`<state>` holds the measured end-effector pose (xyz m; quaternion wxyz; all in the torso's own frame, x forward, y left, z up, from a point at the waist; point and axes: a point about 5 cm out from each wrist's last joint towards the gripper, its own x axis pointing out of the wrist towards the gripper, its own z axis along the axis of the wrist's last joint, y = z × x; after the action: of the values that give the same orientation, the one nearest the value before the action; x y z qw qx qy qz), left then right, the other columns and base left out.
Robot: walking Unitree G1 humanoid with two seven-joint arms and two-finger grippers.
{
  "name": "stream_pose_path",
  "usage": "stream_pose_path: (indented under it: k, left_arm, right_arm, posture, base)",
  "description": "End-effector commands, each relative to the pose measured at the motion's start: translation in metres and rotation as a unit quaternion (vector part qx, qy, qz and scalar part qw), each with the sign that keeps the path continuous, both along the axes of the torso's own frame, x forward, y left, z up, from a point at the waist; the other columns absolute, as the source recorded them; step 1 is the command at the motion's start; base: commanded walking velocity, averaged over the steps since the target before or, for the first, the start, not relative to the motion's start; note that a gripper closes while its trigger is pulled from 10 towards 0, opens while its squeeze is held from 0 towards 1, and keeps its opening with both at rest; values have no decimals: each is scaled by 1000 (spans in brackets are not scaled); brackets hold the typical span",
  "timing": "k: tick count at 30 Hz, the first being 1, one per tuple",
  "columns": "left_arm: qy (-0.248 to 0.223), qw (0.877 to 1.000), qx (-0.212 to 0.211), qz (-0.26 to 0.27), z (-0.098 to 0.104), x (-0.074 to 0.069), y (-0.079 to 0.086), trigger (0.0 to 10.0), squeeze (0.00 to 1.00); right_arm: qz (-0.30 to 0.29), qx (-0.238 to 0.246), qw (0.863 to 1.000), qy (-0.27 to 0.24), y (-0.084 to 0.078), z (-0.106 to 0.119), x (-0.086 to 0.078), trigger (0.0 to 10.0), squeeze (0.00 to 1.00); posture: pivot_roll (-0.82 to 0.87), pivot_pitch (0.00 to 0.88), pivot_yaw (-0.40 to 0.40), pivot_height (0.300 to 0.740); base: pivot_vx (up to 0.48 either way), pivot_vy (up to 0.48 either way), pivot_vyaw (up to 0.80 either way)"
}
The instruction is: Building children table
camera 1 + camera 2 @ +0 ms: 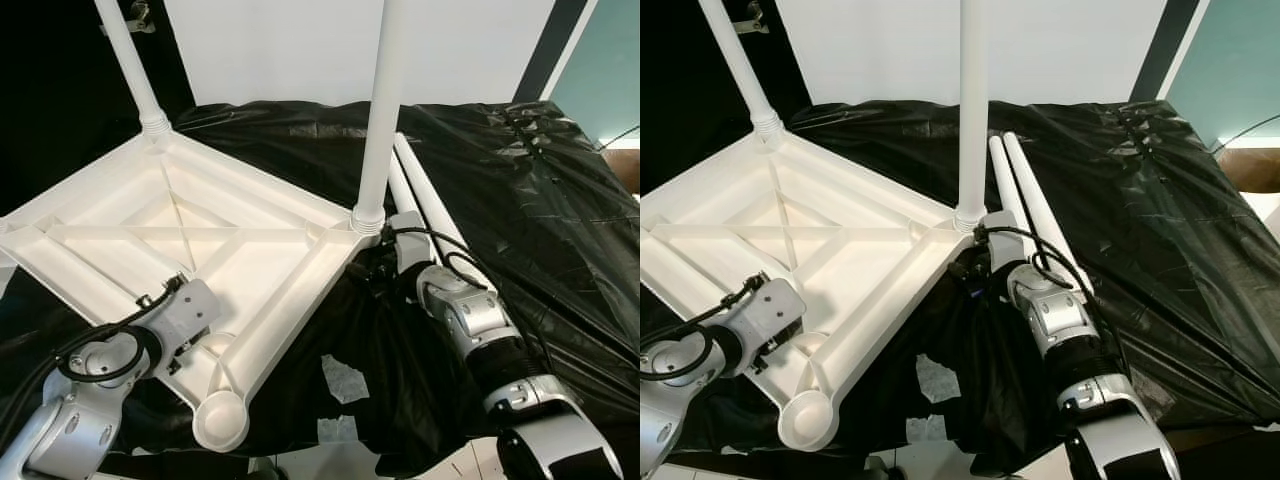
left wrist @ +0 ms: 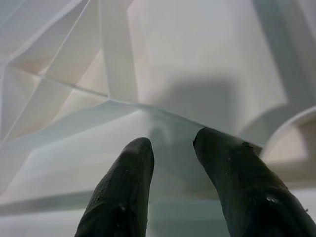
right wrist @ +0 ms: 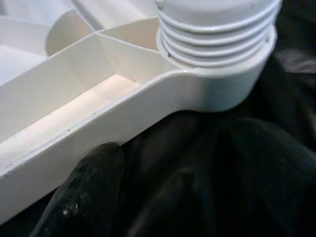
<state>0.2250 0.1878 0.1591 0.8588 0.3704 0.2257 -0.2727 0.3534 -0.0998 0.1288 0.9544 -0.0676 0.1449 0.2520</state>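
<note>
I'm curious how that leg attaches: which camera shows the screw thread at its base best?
The right wrist view: the threaded leg base is close up, seated in the tabletop's corner socket. Both eye views show it small, by the right gripper.

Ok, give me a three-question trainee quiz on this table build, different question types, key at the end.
1. True or false: the tabletop lies upside down.
2. How many legs stand screwed into its corners? A) one B) two C) four
3. Fill in: two loose legs lie on the black ____.

Key:
1. True; its ribbed underside faces up.
2. B; one at the far corner, one at the corner by the right gripper.
3. Sheet.
</note>
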Motion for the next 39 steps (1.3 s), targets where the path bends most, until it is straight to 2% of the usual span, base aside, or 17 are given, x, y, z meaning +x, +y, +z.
stream_pose_path:
  k: [1, 2, 3, 6, 12, 16, 17, 18, 19, 24, 25, 27, 29, 30, 31, 33, 39]
  left_arm:
    - [113, 985, -60, -114, -12, -18, -30, 10000, 0]
    - [116, 981, -88, -125, -8, -19, -39, 10000, 0]
    - [116, 981, -88, -125, -8, -19, -39, 10000, 0]
    - [103, 974, -139, -148, 9, -20, -53, 10000, 0]
    - [89, 974, -153, -140, 16, -19, -51, 10000, 0]
    - [54, 981, -156, -97, 24, -9, -45, 10000, 0]
    - [26, 987, -149, -61, 27, -1, -40, 10000, 0]
    - [26, 987, -149, -61, 27, -1, -40, 10000, 0]
    - [-54, 990, -112, 59, 34, 25, -20, 10000, 0]
    - [-95, 984, -102, 114, 41, 36, -11, 10000, 0]
    - [-91, 984, -106, 110, 42, 35, -11, 10000, 0]
    - [-61, 988, -137, 41, 42, 24, -22, 10000, 0]
    - [-61, 988, -137, 41, 42, 24, -22, 10000, 0]
    - [-48, 985, -165, -4, 44, 16, -30, 10000, 0]
    - [-48, 985, -165, -4, 44, 16, -30, 10000, 0]
    - [-15, 977, -196, -85, 45, -3, -42, 10000, 0]
    - [37, 965, -216, -143, 39, -23, -46, 10000, 0]
  right_arm:
    - [15, 14, 1000, -14, 8, 5, 4, 10000, 0]
    - [27, 22, 999, -22, 11, 7, 7, 10000, 0]
    - [27, 22, 999, -22, 11, 7, 7, 10000, 0]
    - [49, 38, 997, -40, 16, 12, 13, 10000, 0]
    - [52, 43, 997, -45, 15, 14, 14, 10000, 0]
    - [47, 41, 997, -48, 12, 15, 16, 10000, 0]
    - [45, 39, 997, -50, 10, 16, 16, 10000, 0]
    - [45, 39, 997, -50, 10, 16, 16, 10000, 0]
    - [38, 33, 997, -59, 2, 18, 15, 10000, 0]
    - [28, 26, 997, -67, -5, 21, 16, 10000, 0]
    - [27, 25, 997, -71, -7, 21, 17, 10000, 0]
    - [25, 24, 996, -79, -12, 23, 18, 10000, 0]
    - [25, 24, 996, -79, -12, 23, 18, 10000, 0]
    - [22, 23, 996, -82, -15, 25, 18, 10000, 0]
    - [22, 23, 996, -82, -15, 25, 18, 10000, 0]
    - [13, 13, 996, -93, -27, 29, 17, 10000, 0]
    - [-15, 10, 993, -121, -47, 38, 14, 10000, 0]
  posture:
    - [149, 49, -7, 740]
    - [149, 49, -7, 740]
    - [149, 49, -7, 740]
    - [143, 48, -5, 740]
    - [150, 53, -10, 740]
    - [153, 57, -14, 740]
    - [154, 59, -16, 740]
    - [154, 59, -16, 740]
    - [157, 68, -21, 740]
    - [157, 68, -21, 740]
    - [157, 69, -27, 740]
    - [157, 69, -27, 740]
    - [157, 69, -27, 740]
    - [160, 71, -31, 740]
    - [160, 71, -31, 740]
    - [160, 74, -32, 740]
    - [153, 82, -28, 740]
  base:
    - [0, 0, 0]
    - [0, 0, 0]
    - [0, 0, 0]
    - [0, 0, 0]
    - [0, 0, 0]
    - [0, 0, 0]
    - [0, 0, 0]
    - [0, 0, 0]
    - [0, 0, 0]
    - [0, 0, 0]
    - [0, 0, 0]
    - [0, 0, 0]
    - [0, 0, 0]
    - [0, 0, 0]
    - [0, 0, 0]
    - [0, 0, 0]
    - [0, 0, 0]
